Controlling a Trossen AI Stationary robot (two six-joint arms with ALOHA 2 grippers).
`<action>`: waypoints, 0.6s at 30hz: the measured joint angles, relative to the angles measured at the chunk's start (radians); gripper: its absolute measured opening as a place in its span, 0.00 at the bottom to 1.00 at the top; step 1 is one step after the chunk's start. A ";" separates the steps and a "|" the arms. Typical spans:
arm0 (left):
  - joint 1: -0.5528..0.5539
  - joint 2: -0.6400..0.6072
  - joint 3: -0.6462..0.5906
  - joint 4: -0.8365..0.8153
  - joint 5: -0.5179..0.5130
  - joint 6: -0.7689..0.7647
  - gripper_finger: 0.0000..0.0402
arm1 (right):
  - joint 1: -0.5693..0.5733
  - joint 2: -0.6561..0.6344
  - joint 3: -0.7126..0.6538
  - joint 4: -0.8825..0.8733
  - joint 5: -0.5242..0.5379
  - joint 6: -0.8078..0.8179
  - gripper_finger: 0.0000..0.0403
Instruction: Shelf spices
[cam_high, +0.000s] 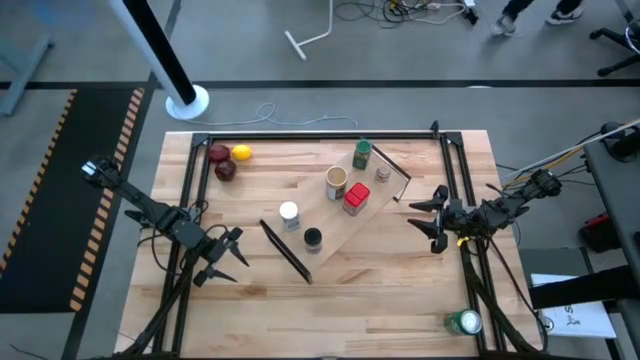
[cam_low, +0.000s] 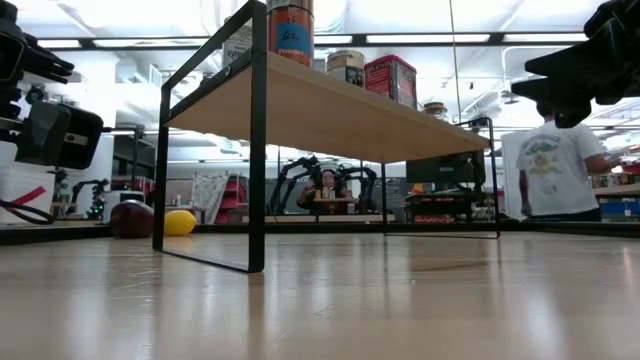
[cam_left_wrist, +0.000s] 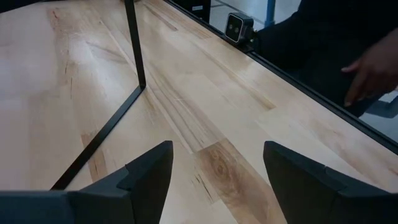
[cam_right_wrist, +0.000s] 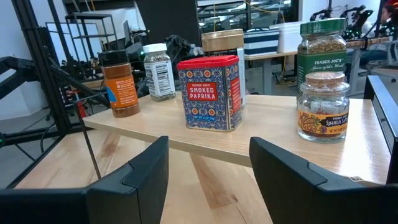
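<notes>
The light-wood shelf (cam_high: 330, 225) stands slantwise at mid-table on its black end bars. All six spices stand on its top: the green-lidded jar (cam_right_wrist: 322, 46), the tan cylinder (cam_right_wrist: 222, 41), the red paprika box (cam_right_wrist: 209, 93), the tiny jar (cam_right_wrist: 322, 107), the white-capped jar (cam_right_wrist: 158, 71) and the black-capped jar (cam_right_wrist: 120, 84). My left gripper (cam_high: 232, 255) hovers open over the table, left of the shelf's near end bar (cam_left_wrist: 134, 43). My right gripper (cam_high: 420, 222) hangs open to the right of the shelf, facing the jars and touching nothing.
Red and yellow fruit (cam_high: 228, 160) lie near the table's far left corner. A green-and-white can (cam_high: 463, 322) sits at the near right corner. A black frame (cam_high: 320, 137) runs along the table's edges. A person's hand (cam_left_wrist: 373, 68) shows beyond the table edge.
</notes>
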 joint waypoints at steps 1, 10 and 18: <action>0.000 0.000 0.000 0.000 0.000 0.000 0.60 | 0.000 0.000 0.000 0.000 0.000 0.000 0.49; 0.000 0.000 0.000 0.000 0.000 0.000 0.56 | 0.000 0.000 0.000 0.000 0.000 0.000 0.49; 0.000 0.000 0.000 0.000 0.000 0.000 0.54 | 0.000 0.000 0.000 0.000 0.000 0.000 0.49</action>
